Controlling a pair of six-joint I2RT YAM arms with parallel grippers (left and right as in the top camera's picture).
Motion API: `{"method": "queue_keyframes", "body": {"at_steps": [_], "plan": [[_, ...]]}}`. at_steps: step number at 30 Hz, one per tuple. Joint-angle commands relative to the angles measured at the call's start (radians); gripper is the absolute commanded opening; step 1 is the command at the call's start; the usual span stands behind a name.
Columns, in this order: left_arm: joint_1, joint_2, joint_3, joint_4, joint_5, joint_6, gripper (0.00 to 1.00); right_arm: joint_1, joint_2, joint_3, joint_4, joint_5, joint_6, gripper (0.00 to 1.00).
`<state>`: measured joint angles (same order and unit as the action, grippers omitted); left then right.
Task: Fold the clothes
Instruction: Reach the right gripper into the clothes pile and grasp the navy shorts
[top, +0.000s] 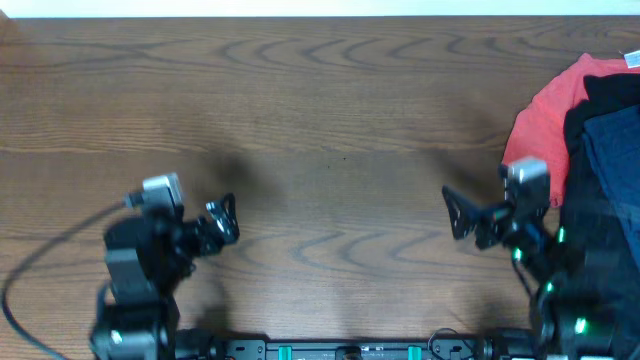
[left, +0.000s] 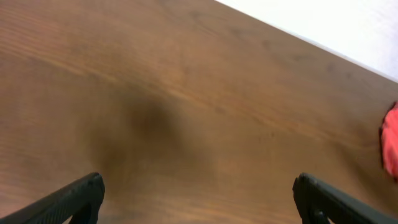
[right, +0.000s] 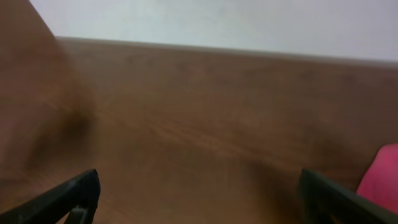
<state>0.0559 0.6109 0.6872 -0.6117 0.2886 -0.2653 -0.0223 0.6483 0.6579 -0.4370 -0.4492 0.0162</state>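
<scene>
Brown wooden table (top: 330, 90) lies between the arms, left gripper (top: 228, 218) and right gripper (top: 452, 212) both wide open and empty, while the navy shorts (top: 610, 150) sit bunched at its right edge against a coral-red shirt (top: 545, 110), so folding looks unstarted and the right arm must first fetch them.

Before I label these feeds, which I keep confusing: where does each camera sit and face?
Overhead: above, facing down on the brown wooden table, left pincer, right pincer, coral-red cloth shirt at right.
Left wrist: behind the left pincer, facing across bare wood; its open fingertips show below.
Right wrist: likewise, right pincer.
Both wrist views catch the shirt.
</scene>
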Motion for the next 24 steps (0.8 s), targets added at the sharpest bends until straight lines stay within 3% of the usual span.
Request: {"method": "queue_keyframes", "body": {"at_steps": [1, 7, 11, 15, 19, 24], "plan": [[-0.003, 0.201, 0.222, -0.112, -0.02, 0.002, 0.98, 0.002, 0.19, 0.186, -0.074, -0.087, 0.013, 0.99], [-0.003, 0.476, 0.537, -0.341, -0.017, 0.014, 0.98, 0.001, 0.43, 0.381, -0.191, -0.27, 0.043, 0.99], [-0.003, 0.542, 0.611, -0.347, 0.082, 0.009, 0.98, -0.022, 0.57, 0.504, -0.332, -0.043, 0.182, 0.99], [-0.003, 0.543, 0.614, -0.333, 0.129, 0.01, 0.98, -0.116, 0.735, 0.683, -0.514, 0.172, 0.217, 0.99], [-0.003, 0.543, 0.613, -0.352, 0.13, 0.017, 0.98, -0.272, 0.885, 0.851, -0.566, 0.188, 0.216, 0.99], [-0.003, 0.544, 0.613, -0.393, 0.13, 0.018, 0.98, -0.447, 1.012, 0.973, -0.508, 0.199, 0.215, 0.99]]}}
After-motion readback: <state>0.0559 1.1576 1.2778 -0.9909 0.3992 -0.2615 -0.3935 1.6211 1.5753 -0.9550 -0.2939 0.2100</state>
